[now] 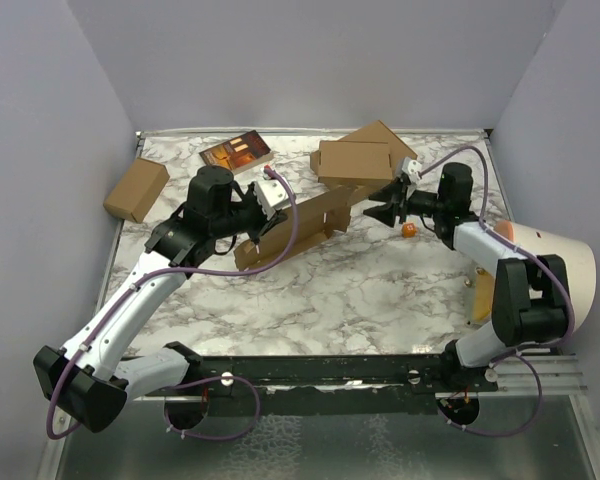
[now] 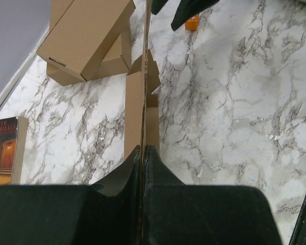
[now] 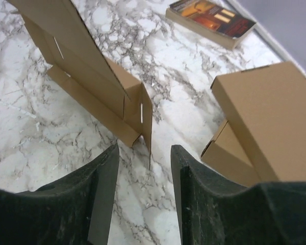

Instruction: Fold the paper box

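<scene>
Left side: the paper box (image 1: 310,222), a die-cut sheet with flaps partly raised, is being held on edge over the marble table (image 1: 380,300), between the two arms, by the left gripper (image 2: 143,153), its fingers being pressed together on the sheet's near end. Right side: the right gripper (image 3: 145,153) is being closed around the slitted end flap, with nothing being gripped. Step judged: early folding, end flap being addressed. The next move is likely calling for that flap to be pinched or pushed over while the sheet is being steadied.
</scene>
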`<act>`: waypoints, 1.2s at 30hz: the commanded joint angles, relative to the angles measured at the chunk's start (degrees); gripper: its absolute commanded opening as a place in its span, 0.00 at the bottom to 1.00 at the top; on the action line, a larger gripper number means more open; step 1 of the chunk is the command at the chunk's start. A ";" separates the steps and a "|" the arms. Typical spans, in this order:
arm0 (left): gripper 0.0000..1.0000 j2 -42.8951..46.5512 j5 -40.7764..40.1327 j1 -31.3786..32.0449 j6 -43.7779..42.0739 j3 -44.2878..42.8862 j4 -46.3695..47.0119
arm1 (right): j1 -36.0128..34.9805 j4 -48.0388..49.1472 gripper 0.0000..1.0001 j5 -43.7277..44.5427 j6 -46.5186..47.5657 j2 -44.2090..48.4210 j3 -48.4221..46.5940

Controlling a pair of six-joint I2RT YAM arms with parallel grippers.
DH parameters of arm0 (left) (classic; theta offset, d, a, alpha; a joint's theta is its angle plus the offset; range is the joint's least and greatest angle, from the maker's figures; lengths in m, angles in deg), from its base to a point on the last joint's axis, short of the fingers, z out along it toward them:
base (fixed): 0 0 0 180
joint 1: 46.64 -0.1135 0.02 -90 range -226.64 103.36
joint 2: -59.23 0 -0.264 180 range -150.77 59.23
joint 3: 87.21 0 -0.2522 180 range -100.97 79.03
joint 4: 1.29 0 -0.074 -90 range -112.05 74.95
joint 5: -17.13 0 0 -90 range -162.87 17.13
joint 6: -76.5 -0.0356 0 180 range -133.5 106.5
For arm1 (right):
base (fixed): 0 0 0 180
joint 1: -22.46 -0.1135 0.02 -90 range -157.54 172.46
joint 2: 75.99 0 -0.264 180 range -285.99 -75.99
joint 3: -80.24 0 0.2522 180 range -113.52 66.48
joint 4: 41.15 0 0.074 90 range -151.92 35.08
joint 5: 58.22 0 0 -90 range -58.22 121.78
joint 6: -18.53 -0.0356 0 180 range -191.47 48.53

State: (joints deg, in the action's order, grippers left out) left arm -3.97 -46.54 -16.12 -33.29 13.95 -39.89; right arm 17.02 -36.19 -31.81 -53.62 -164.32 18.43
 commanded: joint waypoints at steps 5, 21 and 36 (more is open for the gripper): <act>0.00 0.00 1.26 0.41 1.36 1.70 -0.47 | -0.02 -5.93 0.23 6.10 -2.74 -4.53 -9.76; 0.00 -0.72 2.78 0.41 1.08 2.72 -0.90 | -7.38 -17.69 0.28 -0.08 4.56 -19.54 -20.19; 0.00 -0.73 3.47 0.41 1.16 3.03 -0.56 | -8.62 -18.12 0.50 -6.22 7.62 -21.08 -19.59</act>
State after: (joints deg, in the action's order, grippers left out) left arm -4.28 -45.23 -16.14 -33.12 15.85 -39.08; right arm 9.00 -55.49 -34.35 -45.67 -184.08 -1.02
